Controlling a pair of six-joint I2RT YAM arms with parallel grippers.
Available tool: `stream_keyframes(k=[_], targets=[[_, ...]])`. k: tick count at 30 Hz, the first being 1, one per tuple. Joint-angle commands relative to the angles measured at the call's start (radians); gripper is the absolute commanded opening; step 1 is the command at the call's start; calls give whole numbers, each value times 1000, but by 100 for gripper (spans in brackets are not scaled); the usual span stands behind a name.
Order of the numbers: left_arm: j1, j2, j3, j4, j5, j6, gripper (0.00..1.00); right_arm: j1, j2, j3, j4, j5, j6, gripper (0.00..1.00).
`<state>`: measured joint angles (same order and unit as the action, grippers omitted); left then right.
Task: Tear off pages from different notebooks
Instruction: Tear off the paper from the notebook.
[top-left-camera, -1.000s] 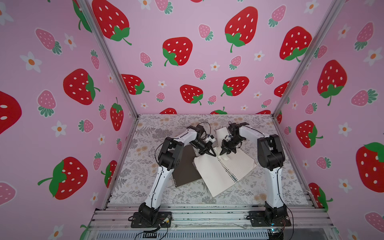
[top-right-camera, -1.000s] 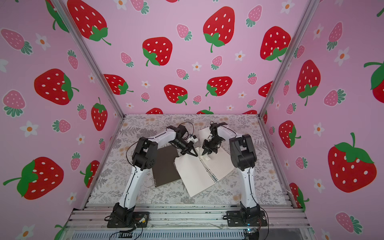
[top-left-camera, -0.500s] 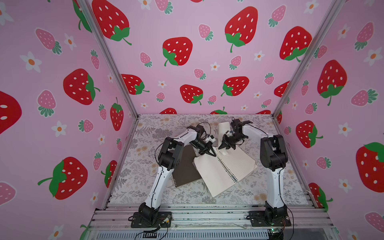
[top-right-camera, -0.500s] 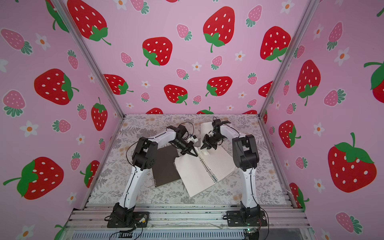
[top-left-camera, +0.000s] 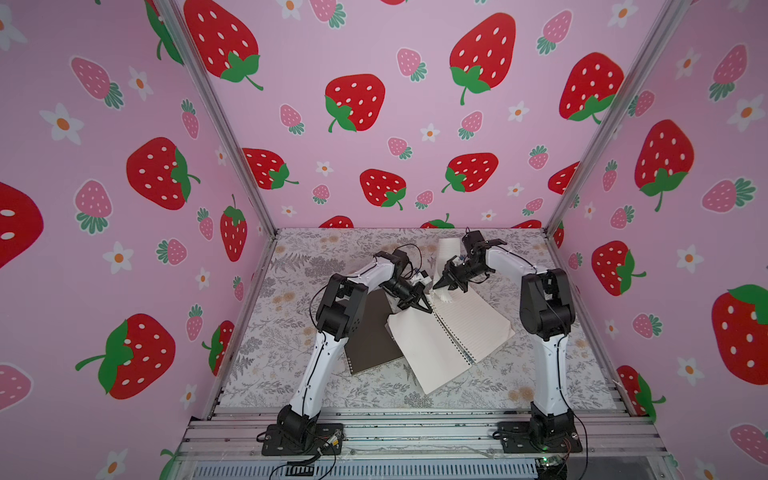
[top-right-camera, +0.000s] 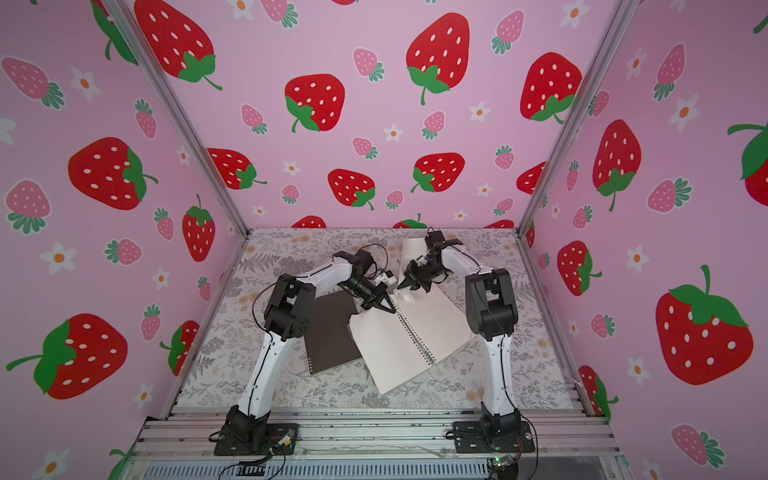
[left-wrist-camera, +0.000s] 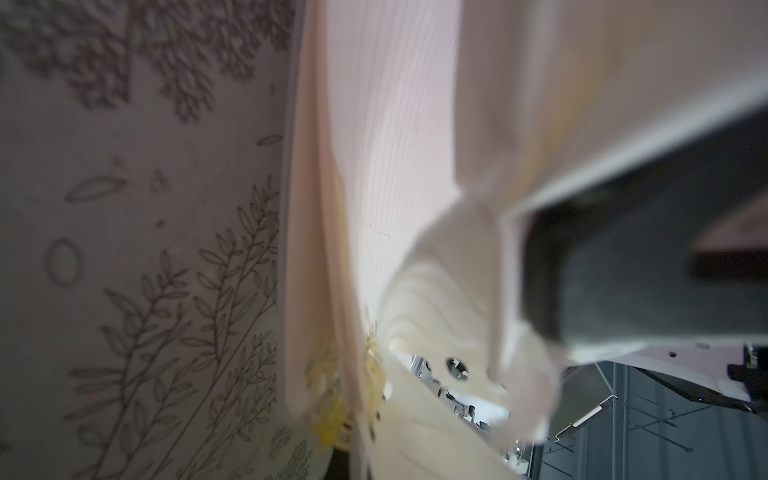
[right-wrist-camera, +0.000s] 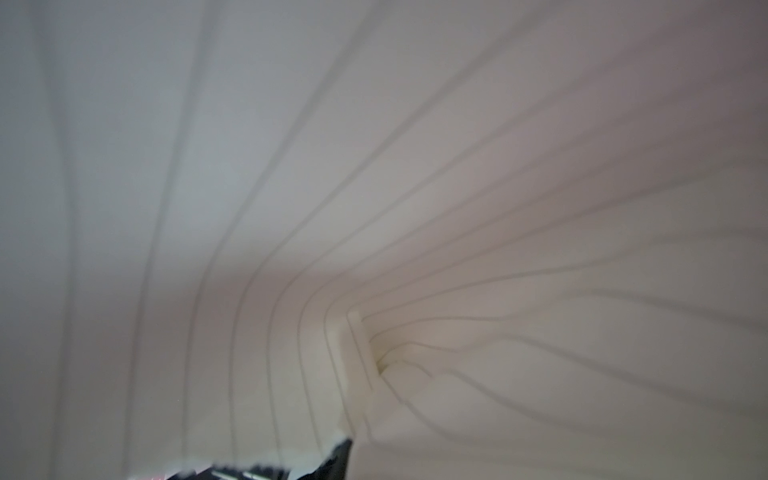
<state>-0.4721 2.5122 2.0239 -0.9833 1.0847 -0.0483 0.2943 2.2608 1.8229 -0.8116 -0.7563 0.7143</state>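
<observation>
Lifted higher since earlier, right pincer (top-left-camera: 440, 286) stays clamped on a curled white lined page (top-left-camera: 448, 250) just above the open notebook (top-left-camera: 478, 326); left pincer (top-left-camera: 423, 308), jaws together, presses its far corner.

On the table (top-left-camera: 266, 357) we place the open notebook (top-left-camera: 473, 328) at centre. The closed notebook (top-left-camera: 370, 340) lies at its 9 o'clock, one edge tucked beneath it. At its 12 o'clock, a lifted page (top-left-camera: 446, 249) stands behind it.
</observation>
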Motion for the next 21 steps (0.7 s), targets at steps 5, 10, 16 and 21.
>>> stream_keyframes(k=[5,10,16,21], targets=[[-8,17,-10,-17,24,22,0,-43,95,101,-14,104,0,0],[-8,15,-13,-20,25,25,0,-61,122,148,-4,165,6,0],[-7,7,-18,-23,22,31,0,-110,76,205,-23,267,-35,0],[4,-13,-5,4,21,5,0,-111,-55,85,60,247,-48,0]])
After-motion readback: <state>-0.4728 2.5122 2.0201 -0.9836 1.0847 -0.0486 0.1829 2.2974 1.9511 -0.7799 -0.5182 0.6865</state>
